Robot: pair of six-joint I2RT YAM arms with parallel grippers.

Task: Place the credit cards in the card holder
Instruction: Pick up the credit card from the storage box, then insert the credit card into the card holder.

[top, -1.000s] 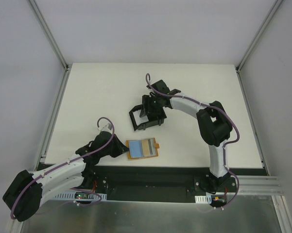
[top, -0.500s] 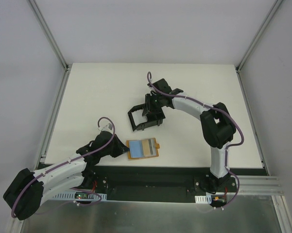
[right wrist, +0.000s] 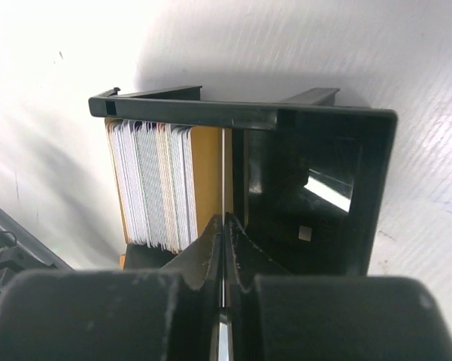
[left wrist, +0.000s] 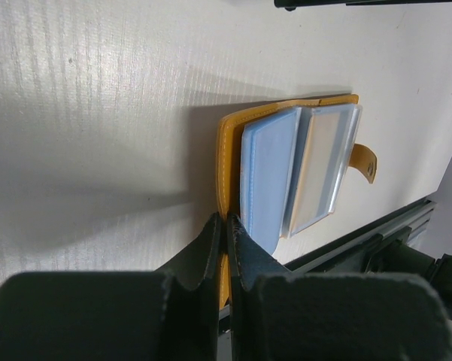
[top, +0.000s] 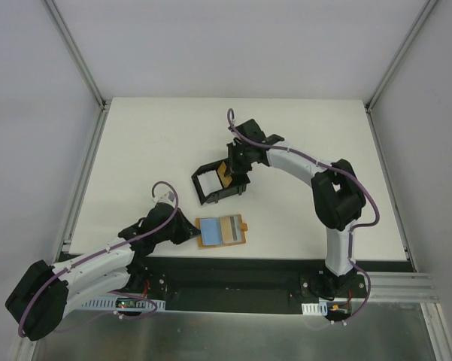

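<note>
Black plastic card holder (right wrist: pixel 376 188) stands at mid-table, with filed cards (right wrist: pixel 154 188) on edge along one side. The right gripper (right wrist: pixel 222 226) is pinched closed on what looks like a thin credit card (right wrist: pixel 222 173), seen edge-on just beside that stack. It is best drawn away from the stack, towards the empty end of the holder, and only then released. The left gripper (left wrist: pixel 224 226) is clamped on the cover of the tan-orange folding wallet (left wrist: pixel 227 143) near the front edge, steadying it. The tabletop (top: pixel 150 150) is matte white, framed by aluminium posts (top: pixel 75 53) and pale grey walls (top: pixel 210 45).
</note>
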